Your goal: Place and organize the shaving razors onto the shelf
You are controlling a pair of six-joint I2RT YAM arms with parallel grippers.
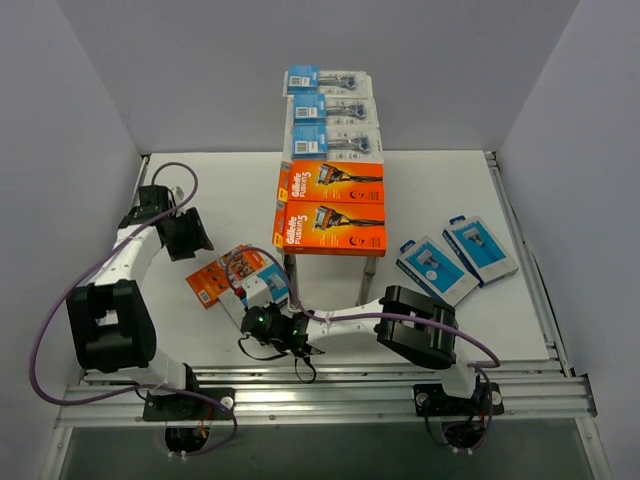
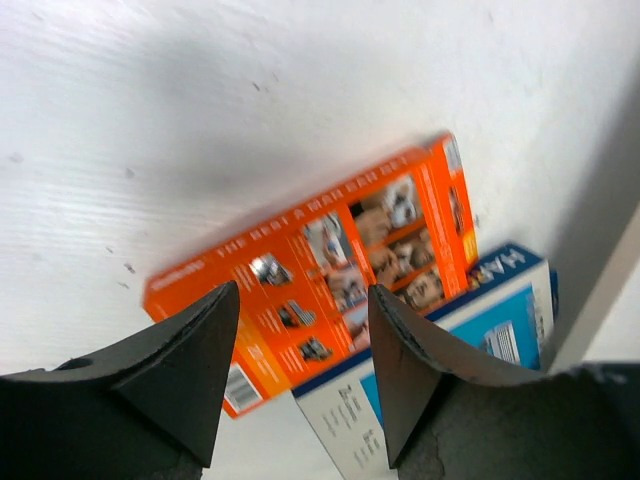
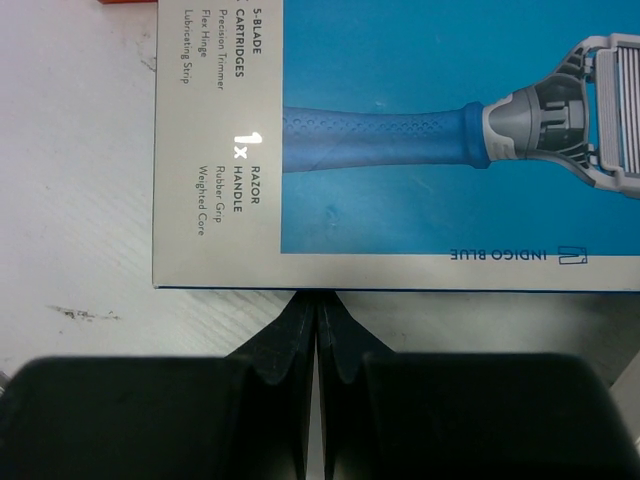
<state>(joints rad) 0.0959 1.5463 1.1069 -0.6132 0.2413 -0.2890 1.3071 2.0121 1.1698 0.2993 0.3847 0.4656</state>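
Note:
The shelf (image 1: 370, 268) stands mid-table. Its top holds three clear blister packs (image 1: 330, 110) at the far end and two orange boxes (image 1: 330, 207) at the near end. On the table at left lie an orange box (image 1: 212, 281) and a blue-and-white box (image 1: 265, 288), which overlaps the orange one's edge (image 2: 330, 260). My right gripper (image 1: 256, 306) is shut, with its tips (image 3: 317, 297) against the near edge of that blue-and-white box (image 3: 400, 140). My left gripper (image 1: 195, 240) is open and empty (image 2: 303, 290), held above the orange box.
Two more blue-and-white boxes (image 1: 435, 268) (image 1: 480, 248) lie on the table right of the shelf. White walls close in the left, back and right. A metal rail (image 1: 330, 385) runs along the near edge. Purple cables loop off both arms.

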